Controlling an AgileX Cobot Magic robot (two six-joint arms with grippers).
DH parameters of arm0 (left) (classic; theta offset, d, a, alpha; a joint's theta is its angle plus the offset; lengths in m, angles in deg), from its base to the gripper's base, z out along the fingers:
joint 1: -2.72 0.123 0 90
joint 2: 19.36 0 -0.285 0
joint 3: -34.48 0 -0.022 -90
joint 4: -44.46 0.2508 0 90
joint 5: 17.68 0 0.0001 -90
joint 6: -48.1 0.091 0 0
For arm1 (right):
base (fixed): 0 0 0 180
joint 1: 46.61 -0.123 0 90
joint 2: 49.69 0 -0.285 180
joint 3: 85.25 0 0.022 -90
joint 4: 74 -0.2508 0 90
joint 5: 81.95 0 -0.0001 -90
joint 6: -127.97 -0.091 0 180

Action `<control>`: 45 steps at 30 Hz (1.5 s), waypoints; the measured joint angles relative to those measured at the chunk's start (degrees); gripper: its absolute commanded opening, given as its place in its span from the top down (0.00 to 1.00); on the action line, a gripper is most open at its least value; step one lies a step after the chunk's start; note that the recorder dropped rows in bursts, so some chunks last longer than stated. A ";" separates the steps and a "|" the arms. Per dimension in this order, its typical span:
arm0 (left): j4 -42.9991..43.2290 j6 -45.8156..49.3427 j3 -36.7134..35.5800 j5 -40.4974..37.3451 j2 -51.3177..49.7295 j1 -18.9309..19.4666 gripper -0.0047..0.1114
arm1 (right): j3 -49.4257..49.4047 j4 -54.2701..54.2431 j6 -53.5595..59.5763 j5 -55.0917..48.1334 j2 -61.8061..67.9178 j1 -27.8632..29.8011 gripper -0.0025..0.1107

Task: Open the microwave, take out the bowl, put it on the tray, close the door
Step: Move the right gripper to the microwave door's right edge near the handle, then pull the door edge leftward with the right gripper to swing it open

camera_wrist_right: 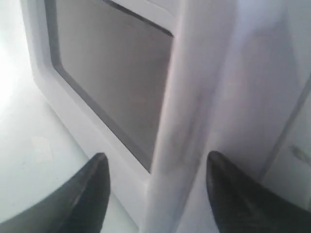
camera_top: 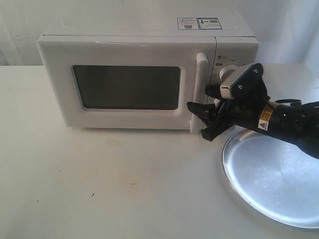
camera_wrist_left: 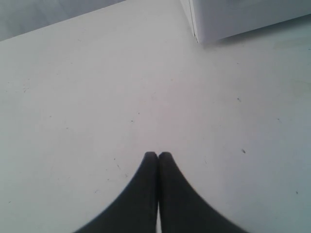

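Note:
The white microwave (camera_top: 129,42) stands at the back of the table with its door (camera_top: 60,89) shut. The dark window (camera_top: 127,87) shows nothing inside, and the bowl is out of view. My right gripper (camera_top: 199,121) is open around the middle of the vertical bar handle (camera_top: 200,79). In the right wrist view the handle (camera_wrist_right: 180,121) runs between the two fingertips of that gripper (camera_wrist_right: 156,156), one on each side. The silver tray (camera_top: 279,179) lies on the table at the right, under the right arm. My left gripper (camera_wrist_left: 158,154) is shut on nothing above bare table.
A corner of the microwave (camera_wrist_left: 233,17) shows far off in the left wrist view. The right arm partly covers a round knob (camera_top: 228,72) on the control panel. White table (camera_top: 99,179) stretches in front of the microwave.

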 measured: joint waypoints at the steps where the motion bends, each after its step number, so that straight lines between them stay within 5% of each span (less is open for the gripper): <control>1: 0.00 0.00 0.00 0.00 0.00 0.00 0.96 | 1.22 0.67 -1.18 -0.70 0.41 -1.22 0.67; 3: 0.00 0.00 0.00 0.00 0.00 0.00 0.96 | 2.94 0.56 -2.72 -3.96 1.50 -3.15 0.96; 13: 0.00 0.00 0.00 0.00 0.00 0.00 0.96 | 0.66 -2.12 -3.30 -8.36 -0.72 -5.04 0.98; 17: 0.00 0.00 0.00 0.00 0.00 0.00 0.96 | -6.12 7.07 -3.06 -8.10 -8.29 -6.66 0.98; 20: 0.00 0.00 0.00 0.00 0.00 0.00 0.96 | -9.50 10.42 -5.22 -13.43 -15.13 -7.89 0.88; 23: 0.00 0.00 0.00 0.00 0.00 0.00 0.96 | -11.39 12.00 -9.89 -22.83 -22.35 -7.26 0.56; 24: 0.00 0.00 0.00 0.00 0.00 0.00 0.96 | -12.57 13.45 -15.43 -25.93 -24.99 -6.94 0.53; 27: 0.00 0.00 0.00 0.00 0.00 0.00 0.96 | -16.17 25.88 -29.92 -22.50 -28.78 -6.68 0.58; 32: 0.00 0.00 0.00 0.00 0.00 0.00 0.96 | -17.95 39.83 -30.72 -0.24 -33.71 -6.79 0.78; 37: 0.00 0.00 0.00 0.00 0.00 0.00 0.96 | -17.00 19.21 -23.43 -19.79 -37.65 -6.89 0.77; 40: 0.00 0.00 0.00 0.00 0.00 0.00 0.96 | -15.87 3.62 -12.41 -28.73 -37.28 -6.67 0.66; 45: 0.00 0.00 0.00 0.00 0.00 0.00 0.96 | -15.62 -3.12 -0.96 -23.09 -32.70 -6.67 0.41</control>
